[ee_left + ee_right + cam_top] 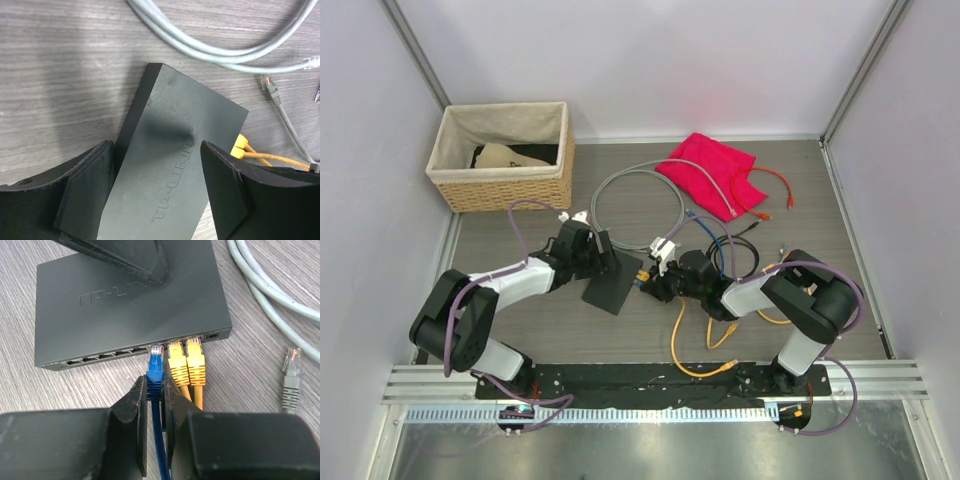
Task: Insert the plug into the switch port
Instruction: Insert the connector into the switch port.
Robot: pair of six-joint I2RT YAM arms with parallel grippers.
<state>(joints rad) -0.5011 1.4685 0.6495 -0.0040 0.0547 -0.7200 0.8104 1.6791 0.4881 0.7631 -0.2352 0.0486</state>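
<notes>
Roughly at the middle of the table [620,345], slightly toward its left edge, the switch [612,292] lies flat. The left gripper [156,150] has its fingers [90,185] wide apart, one over the top face of the switch, the other by its long edge away from the ports; whether they press on it I cannot tell. The right gripper [155,387] has its fingers [131,405] nearly together, pinching the blue plug [155,367] just behind its head. The plug's tip is at a port, just beside two seated yellow plugs [187,365]; how deep it sits is unclear.
</notes>
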